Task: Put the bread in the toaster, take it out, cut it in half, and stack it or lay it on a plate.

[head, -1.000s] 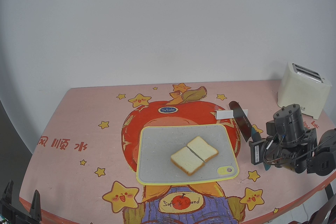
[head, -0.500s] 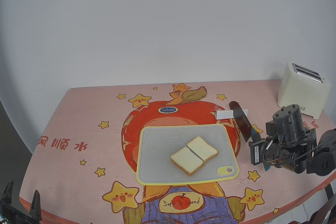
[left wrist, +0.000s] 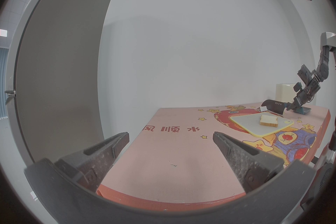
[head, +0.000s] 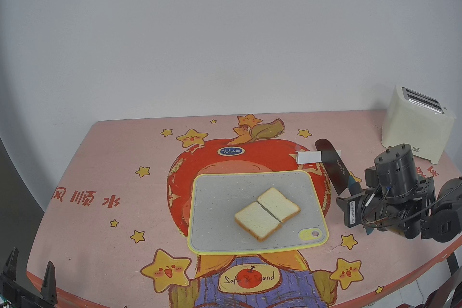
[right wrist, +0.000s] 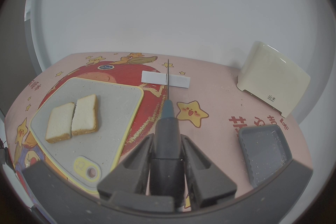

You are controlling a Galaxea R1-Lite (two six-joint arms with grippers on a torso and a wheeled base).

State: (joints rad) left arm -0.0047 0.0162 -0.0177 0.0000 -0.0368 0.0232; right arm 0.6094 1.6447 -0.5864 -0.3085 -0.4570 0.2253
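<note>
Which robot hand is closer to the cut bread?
The right one. The right gripper, letting go of the knife, sits just right of the cutting board that carries the bread. The left gripper hangs open off the near left corner of the table, much farther away.

- The pink table (head: pixel 120 164) has a printed top showing a cartoon apple, stars and red characters.
- A grey cutting board (head: pixel 216 208) with a yellow rim lies flat at its middle.
- A small white block (head: pixel 308 157) sits just beyond the board's far right corner.
- A cream toaster (head: pixel 416 128) stands at the far right corner.
- A grey plate (right wrist: pixel 266 151) rests near the right edge, in front of the toaster.
</note>
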